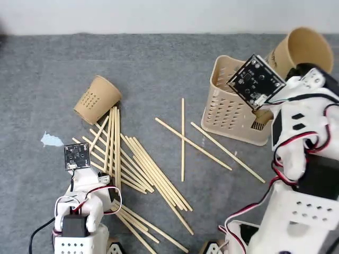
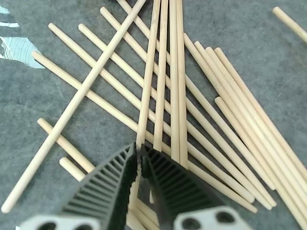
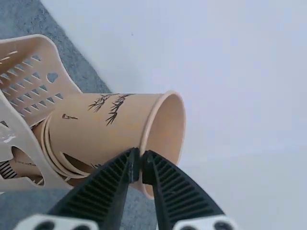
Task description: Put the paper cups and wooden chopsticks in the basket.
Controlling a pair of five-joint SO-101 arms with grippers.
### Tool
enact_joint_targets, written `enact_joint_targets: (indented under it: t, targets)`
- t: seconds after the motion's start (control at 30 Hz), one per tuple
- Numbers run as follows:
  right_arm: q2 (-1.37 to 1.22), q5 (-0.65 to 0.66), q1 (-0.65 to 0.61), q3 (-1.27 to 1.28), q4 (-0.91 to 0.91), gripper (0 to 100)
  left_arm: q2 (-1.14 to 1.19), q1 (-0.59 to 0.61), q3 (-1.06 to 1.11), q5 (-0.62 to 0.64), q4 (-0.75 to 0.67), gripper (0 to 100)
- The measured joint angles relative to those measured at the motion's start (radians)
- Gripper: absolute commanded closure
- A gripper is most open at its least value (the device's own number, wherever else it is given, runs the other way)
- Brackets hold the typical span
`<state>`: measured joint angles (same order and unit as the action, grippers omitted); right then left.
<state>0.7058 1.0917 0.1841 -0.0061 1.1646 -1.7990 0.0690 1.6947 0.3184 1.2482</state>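
My right gripper (image 3: 139, 165) is shut on the rim of a tan paper cup (image 3: 115, 127). The cup (image 1: 302, 48) is tilted, its base inside the beige basket (image 1: 230, 106) at the right back, where other cup rims nest around it. A second paper cup (image 1: 98, 99) lies on its side at the left back. Several wooden chopsticks (image 1: 143, 164) are scattered over the grey mat between the arms. My left gripper (image 2: 138, 154) is shut just above a bundle of chopsticks (image 2: 165, 96) at the front left, holding none that I can see.
A scrap of light blue tape (image 1: 51, 139) is stuck to the mat at the left. Three chopsticks (image 1: 212, 145) lie loose to the left and front of the basket. A white wall (image 1: 159, 16) bounds the mat at the back.
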Motion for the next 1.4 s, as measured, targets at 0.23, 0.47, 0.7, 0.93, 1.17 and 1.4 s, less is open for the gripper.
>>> enact_joint_targets:
  t: [0.23,0.47,0.7,0.93,1.17,1.4]
  targets:
    - [0.000,0.041,0.000,0.060,-0.081,99.1,0.000,0.000,0.000,0.000,0.000,98]
    - [0.000,0.074,0.000,0.091,-0.138,99.1,0.000,0.000,0.000,0.000,0.000,98]
    - [0.000,0.077,0.000,0.091,-0.138,99.1,0.000,0.000,0.000,0.000,0.000,98]
    - [0.000,0.077,0.000,0.091,-0.138,99.1,0.000,0.000,0.000,0.000,0.000,98]
    - [0.000,0.077,0.000,0.092,-0.138,99.1,0.000,0.000,0.000,0.000,0.000,98]
    - [0.000,0.080,0.000,0.092,-0.180,99.1,0.000,0.000,0.000,0.000,0.000,98]
